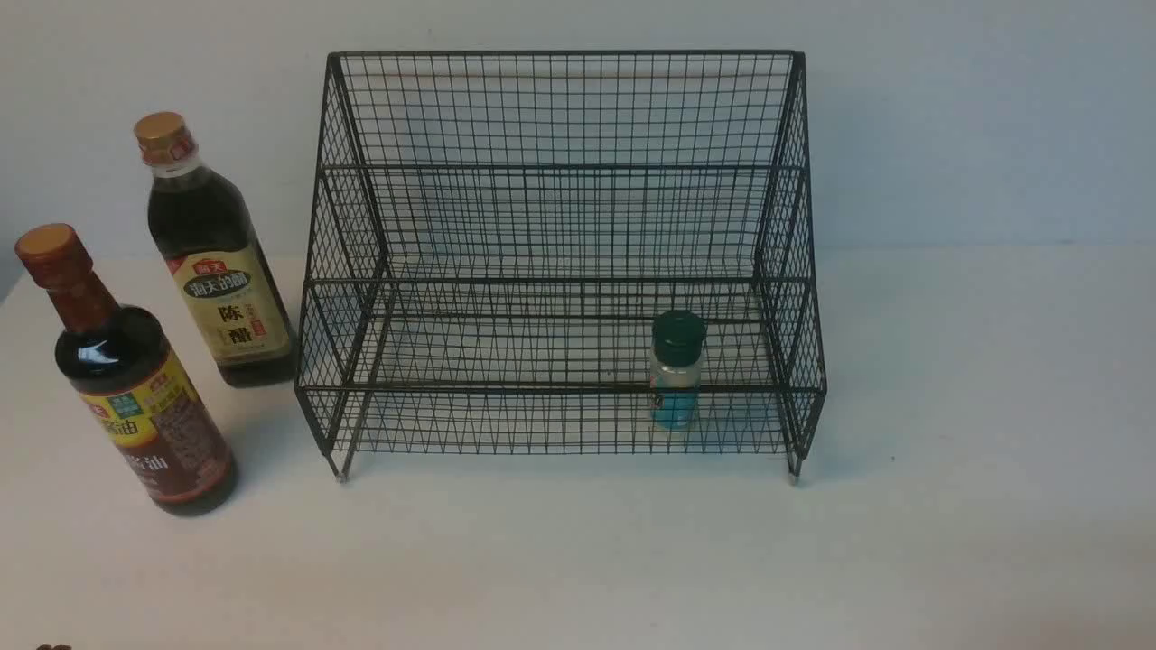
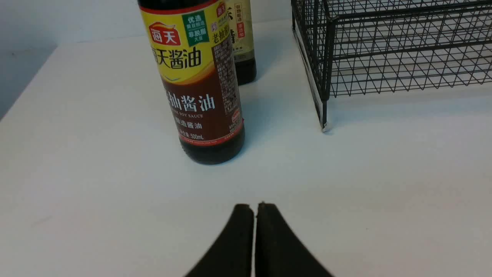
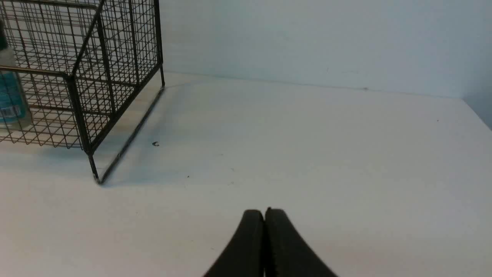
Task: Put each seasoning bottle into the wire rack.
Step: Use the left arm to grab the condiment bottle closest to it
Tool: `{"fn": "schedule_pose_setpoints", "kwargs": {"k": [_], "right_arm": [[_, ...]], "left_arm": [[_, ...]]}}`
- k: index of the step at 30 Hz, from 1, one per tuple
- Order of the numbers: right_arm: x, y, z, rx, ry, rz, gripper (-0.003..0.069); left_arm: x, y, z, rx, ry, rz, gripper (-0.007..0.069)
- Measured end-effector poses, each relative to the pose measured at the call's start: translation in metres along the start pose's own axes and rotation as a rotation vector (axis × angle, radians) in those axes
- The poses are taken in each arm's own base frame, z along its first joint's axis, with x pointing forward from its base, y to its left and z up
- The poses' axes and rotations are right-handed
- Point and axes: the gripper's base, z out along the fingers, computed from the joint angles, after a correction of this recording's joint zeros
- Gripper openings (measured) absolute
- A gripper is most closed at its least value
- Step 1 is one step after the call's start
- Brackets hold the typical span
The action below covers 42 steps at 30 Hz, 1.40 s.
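Note:
Two tall dark seasoning bottles with gold caps stand upright on the white table, left of the black wire rack (image 1: 560,271). The red-necked one with a yellow-red label (image 1: 135,388) is nearer; the cream-labelled one with a green oval (image 1: 217,271) stands behind it, close to the rack's left side. In the left wrist view my left gripper (image 2: 255,206) is shut and empty, a short way in front of the red-necked bottle (image 2: 203,88), with the rack's corner (image 2: 326,77) beside it. My right gripper (image 3: 264,211) is shut and empty over bare table, off the rack's right corner (image 3: 88,115).
A small clear bottle with a green cap and blue label (image 1: 675,370) stands on the rack's lower tier toward the right, also the blue-labelled bottle (image 3: 11,96) in the right wrist view. A wall rises behind the table. A tiny dark speck (image 3: 155,144) lies beside the rack.

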Motion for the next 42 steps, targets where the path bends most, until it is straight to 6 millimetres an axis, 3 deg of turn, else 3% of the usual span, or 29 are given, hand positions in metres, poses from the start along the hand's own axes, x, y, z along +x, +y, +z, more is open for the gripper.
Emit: {"fn": "schedule_pose_setpoints", "kwargs": {"k": [26,36,42], "right_arm": [[0.0,0.0,0.0,0.0,0.0,-0.003,-0.0011],[0.0,0.0,0.0,0.0,0.0,-0.008,-0.0011],[0.0,0.0,0.0,0.0,0.0,-0.01,-0.0011]], "left_arm": [[0.0,0.0,0.0,0.001,-0.004,-0.003,-0.0005],[-0.027,0.0,-0.004,0.049,-0.306,-0.351,-0.0005],[-0.063,0.016,-0.026,-0.058,-0.751,-0.349,-0.0005]]}}
